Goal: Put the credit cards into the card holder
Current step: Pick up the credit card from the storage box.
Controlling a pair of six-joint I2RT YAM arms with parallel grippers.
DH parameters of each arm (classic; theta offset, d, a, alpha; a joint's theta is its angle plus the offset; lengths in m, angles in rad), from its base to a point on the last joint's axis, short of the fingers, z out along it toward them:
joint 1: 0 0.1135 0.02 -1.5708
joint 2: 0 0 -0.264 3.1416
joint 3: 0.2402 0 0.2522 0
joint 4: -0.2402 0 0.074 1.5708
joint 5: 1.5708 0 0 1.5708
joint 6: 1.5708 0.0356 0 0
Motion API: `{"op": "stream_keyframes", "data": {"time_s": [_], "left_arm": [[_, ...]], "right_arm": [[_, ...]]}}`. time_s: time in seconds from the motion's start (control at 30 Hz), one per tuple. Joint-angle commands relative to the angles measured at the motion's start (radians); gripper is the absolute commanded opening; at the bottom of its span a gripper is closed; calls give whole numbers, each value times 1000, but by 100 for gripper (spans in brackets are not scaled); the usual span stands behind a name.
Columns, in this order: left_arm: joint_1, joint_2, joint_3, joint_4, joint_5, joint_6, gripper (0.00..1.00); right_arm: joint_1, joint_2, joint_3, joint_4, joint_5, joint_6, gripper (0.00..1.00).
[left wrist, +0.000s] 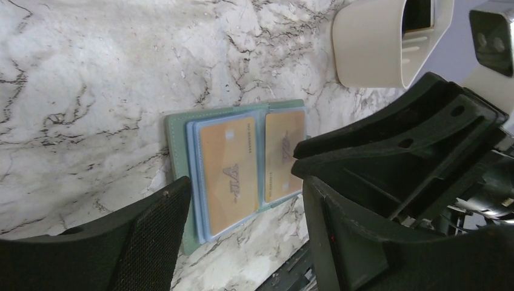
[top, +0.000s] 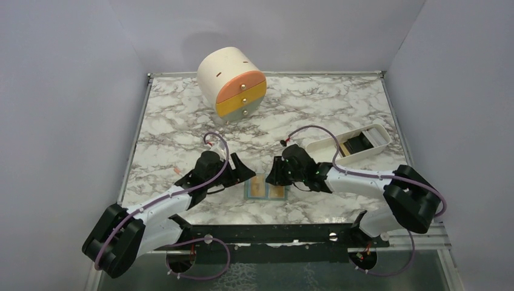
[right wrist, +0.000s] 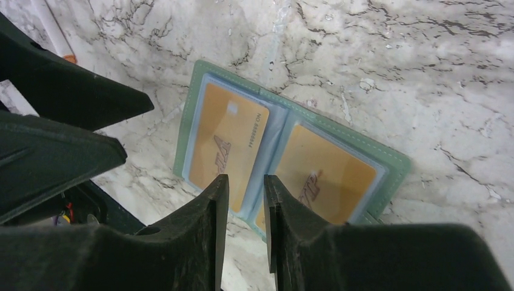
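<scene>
Two tan cards (top: 267, 189) are sitting in the open green wallet (top: 249, 193) on the table (top: 182, 121) between both grippers. More seem to be waiting in the white tray (top: 320, 147).

Left wrist: the left gripper (left wrist: 241, 180) is hovering beside the wallet, spread wide and empty.

Right wrist: the right gripper (right wrist: 245, 182) is hanging over the wallet's near edge, jaws narrowly parted and pinching nothing visible, probably to seat the cards.

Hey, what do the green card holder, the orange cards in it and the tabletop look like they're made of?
Card holder: probably faux leather or fabric, matte sage green, with what looks like a stitched edge.
Sleeves: clear soft plastic, glossy with a bluish sheen.
Cards: likely stiff plastic, tan-orange, smooth, with a printed logo.
Tabletop: marble look with grey veining; real stone or laminate, can't tell.
</scene>
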Motion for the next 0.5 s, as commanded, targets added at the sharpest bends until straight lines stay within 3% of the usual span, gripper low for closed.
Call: {"op": "stream_keyframes", "data": {"time_s": [0.0, 0.17, 0.47], "left_arm": [[4, 11, -1, 70, 62, -8, 70], [6, 43, -1, 89, 73, -2, 70], [5, 89, 2, 100, 79, 0, 71]], "right_arm": [[10, 79, 59, 47, -28, -15, 28], [11, 166, 73, 81, -56, -33, 24], [11, 266, 60, 46, -29, -36, 7]]}}
